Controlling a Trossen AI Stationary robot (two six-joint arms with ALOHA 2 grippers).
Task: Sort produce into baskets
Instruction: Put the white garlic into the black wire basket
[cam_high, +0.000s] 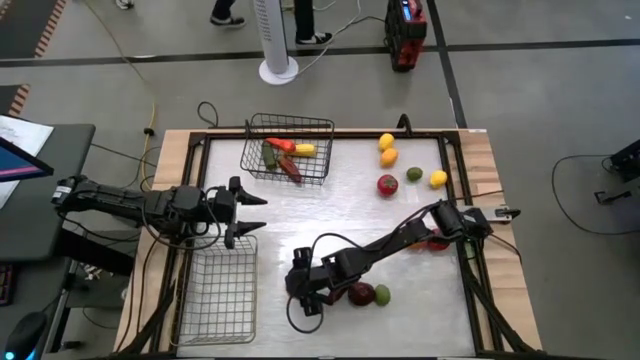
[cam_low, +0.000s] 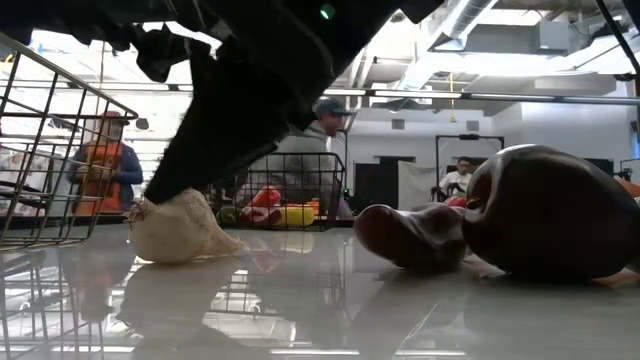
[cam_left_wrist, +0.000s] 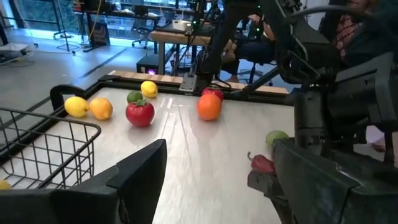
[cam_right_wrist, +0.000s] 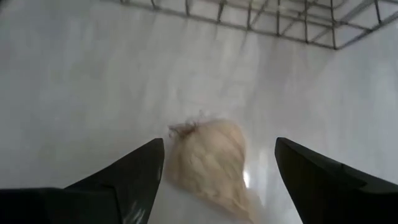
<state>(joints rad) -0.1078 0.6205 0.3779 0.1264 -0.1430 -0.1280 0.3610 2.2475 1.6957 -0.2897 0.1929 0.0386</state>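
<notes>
A pale garlic bulb (cam_right_wrist: 208, 158) lies on the white table near its near edge; it also shows in the low view (cam_low: 180, 230). My right gripper (cam_right_wrist: 219, 144) is open and low over it, one finger on either side; in the high view (cam_high: 305, 298) it hides the garlic. A dark eggplant (cam_high: 360, 293) and a lime (cam_high: 381, 295) lie just right of it. My left gripper (cam_high: 252, 212) is open and empty above the far end of the empty near-left basket (cam_high: 215, 295). The far basket (cam_high: 290, 119) holds several vegetables. My right gripper points down with its fingers (cam_right_wrist: 134, 171) astride the garlic, which rests on the table. In the low view one finger (cam_low: 175, 170) ends right at the bulb's top; whether it touches I cannot tell.
Lemons (cam_high: 386, 141), an orange (cam_high: 389, 157), a tomato (cam_high: 387, 185), a lime (cam_high: 414, 175) and another lemon (cam_high: 438, 179) lie at the far right. A red piece (cam_high: 435, 242) lies under my right arm. People stand beyond the table.
</notes>
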